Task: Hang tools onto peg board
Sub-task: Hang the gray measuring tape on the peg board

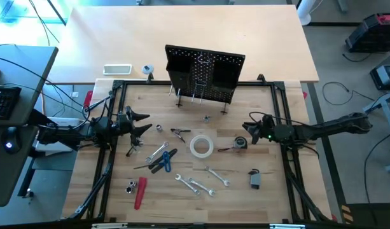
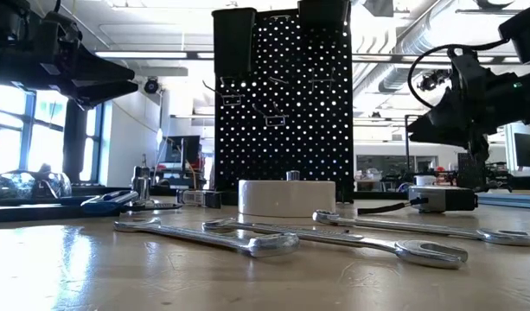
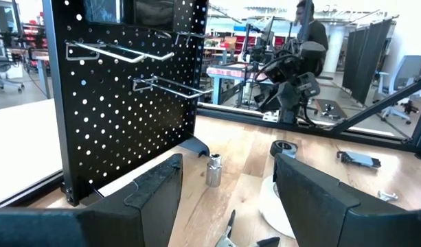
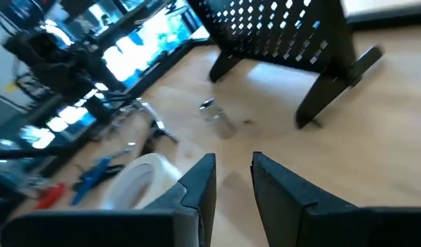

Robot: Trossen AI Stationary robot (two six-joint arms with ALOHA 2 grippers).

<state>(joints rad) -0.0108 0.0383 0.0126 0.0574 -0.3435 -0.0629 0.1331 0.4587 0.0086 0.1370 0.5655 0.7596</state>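
Perforated black metal peg board (image 1: 204,75) upright; smooth white tape roll (image 1: 201,146) flat; both fingers apart, empty.

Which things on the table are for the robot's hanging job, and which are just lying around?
For the job:
peg board
white tape roll
blue T-handle hex key
red-handled tool
wrenches
tape measure

Just lying around:
keyboard
white box behind the frame

Black perforated peg board (image 1: 204,73), white tape roll (image 1: 201,146), blue T-handle hex key, red-handled tool (image 1: 140,193), silver wrenches (image 1: 196,185).
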